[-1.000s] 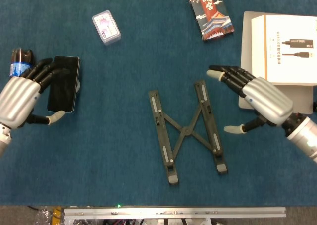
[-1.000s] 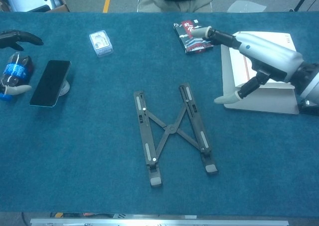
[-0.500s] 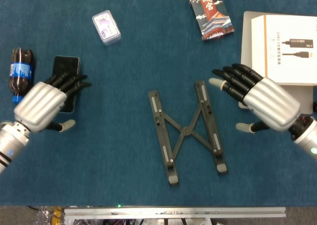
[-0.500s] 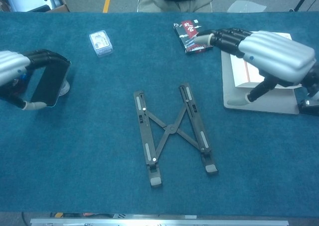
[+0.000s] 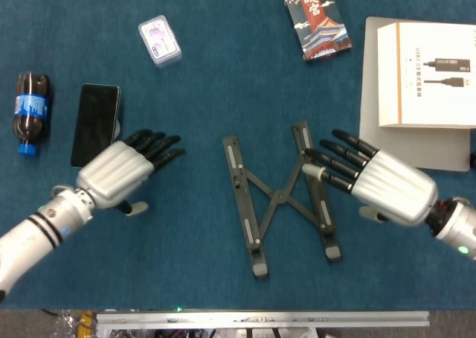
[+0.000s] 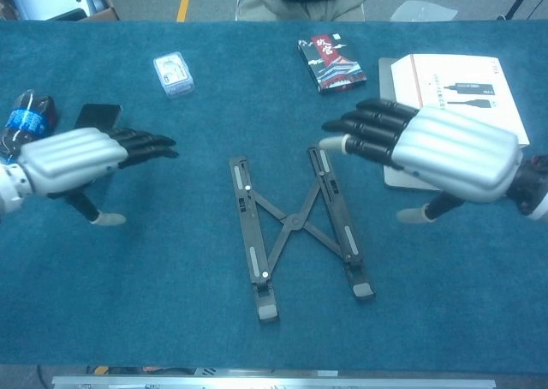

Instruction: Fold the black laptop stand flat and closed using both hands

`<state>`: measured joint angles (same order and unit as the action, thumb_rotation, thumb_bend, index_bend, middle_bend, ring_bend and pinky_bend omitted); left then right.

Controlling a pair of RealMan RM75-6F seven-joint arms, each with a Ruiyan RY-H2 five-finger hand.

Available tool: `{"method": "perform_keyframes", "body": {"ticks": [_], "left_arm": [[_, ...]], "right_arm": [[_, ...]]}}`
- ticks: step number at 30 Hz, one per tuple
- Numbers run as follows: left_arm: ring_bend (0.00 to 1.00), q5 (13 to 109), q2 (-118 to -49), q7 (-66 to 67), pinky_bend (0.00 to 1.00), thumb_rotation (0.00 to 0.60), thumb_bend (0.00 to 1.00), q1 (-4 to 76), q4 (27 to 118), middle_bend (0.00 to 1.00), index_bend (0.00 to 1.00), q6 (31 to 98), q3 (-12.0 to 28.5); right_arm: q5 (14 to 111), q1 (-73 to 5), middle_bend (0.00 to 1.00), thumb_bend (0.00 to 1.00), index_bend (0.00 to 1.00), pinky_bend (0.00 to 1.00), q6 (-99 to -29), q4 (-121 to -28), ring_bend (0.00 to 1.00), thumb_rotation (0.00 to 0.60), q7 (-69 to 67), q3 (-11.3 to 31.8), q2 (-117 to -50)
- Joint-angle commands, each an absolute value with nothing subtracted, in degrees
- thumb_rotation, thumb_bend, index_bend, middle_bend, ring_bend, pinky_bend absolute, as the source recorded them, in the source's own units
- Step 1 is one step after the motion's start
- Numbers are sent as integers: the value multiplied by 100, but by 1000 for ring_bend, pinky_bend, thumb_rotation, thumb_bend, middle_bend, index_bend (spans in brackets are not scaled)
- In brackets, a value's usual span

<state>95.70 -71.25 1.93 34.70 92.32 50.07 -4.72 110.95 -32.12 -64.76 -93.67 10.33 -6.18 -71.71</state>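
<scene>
On the blue cloth-covered table, both hands flank the stand.

Left hand: the silver-backed, black-fingered left hand hovers palm down, fingers spread and stretched toward the stand, thumb tucked below; it holds nothing and stands apart from the stand's left rail. The chest view shows it likewise.

Right hand: the silver-backed right hand is also spread flat and holding nothing. In the head view its black fingertips overlap the stand's right rail; whether they touch it I cannot tell. In the chest view it appears raised above the cloth.

Stand: the black X-shaped folding laptop stand lies spread open between the two hands, its two long rails joined by crossed struts, the hooked feet toward the near edge.

Behind the left hand: a black smartphone propped on a small round stand, and beside it a small dark cola bottle with a blue label on its side.

Far side: a small clear plastic card case and a dark illustrated card box with red characters.

Right edge: a white product carton printed with a cable resting on a grey flat slab.
</scene>
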Motion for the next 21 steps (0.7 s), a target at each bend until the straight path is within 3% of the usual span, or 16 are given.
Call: {"method": "perform_keyframes", "body": {"ticks": [1, 13, 21], "left_arm": [[0, 9464, -7359, 354, 74, 568, 201, 3652, 9168, 0, 0, 4750, -422], [0, 8938, -8044, 371, 74, 564, 201, 4022, 8846, 0, 0, 4249, -196], [0, 8587, -8431, 333, 74, 509, 201, 4121, 8564, 0, 0, 4178, -70]], "right_arm": [[11177, -3254, 0, 0, 0, 25, -6418, -9248, 0, 600, 1013, -693, -7281], [11499, -3321, 0, 0, 0, 0, -6654, -8372, 0, 600, 903, -809, -7786], [11581, -3384, 0, 0, 0, 0, -6790, -7907, 0, 600, 770, -840, -8119]]}}
